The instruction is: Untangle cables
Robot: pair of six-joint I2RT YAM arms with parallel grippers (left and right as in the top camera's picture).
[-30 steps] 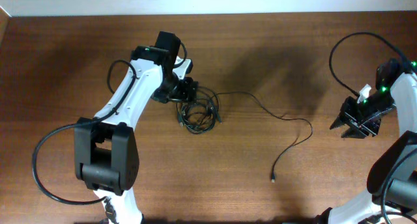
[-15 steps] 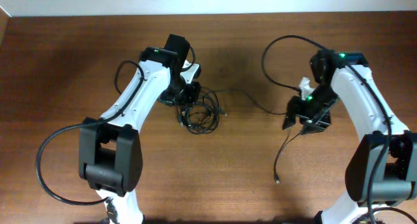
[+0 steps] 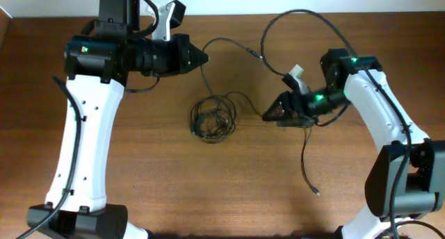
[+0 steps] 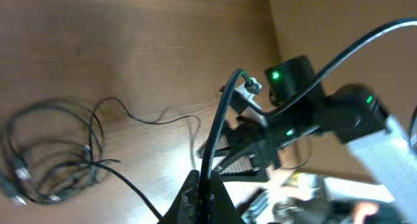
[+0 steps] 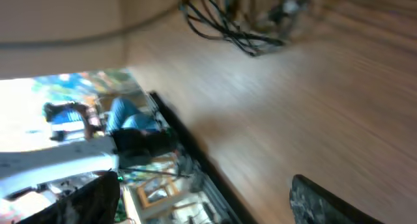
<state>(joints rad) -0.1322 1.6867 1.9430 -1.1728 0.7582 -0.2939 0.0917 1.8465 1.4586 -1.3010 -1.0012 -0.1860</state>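
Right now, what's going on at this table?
Cable untangling is in progress. The left gripper is shut on one thin black cable and holds it raised above the wooden table. The tangle of the other cords lies on the table below. The right gripper is open and holds nothing, raised above the table beside the tangle. A loose cord end trails toward the front edge.
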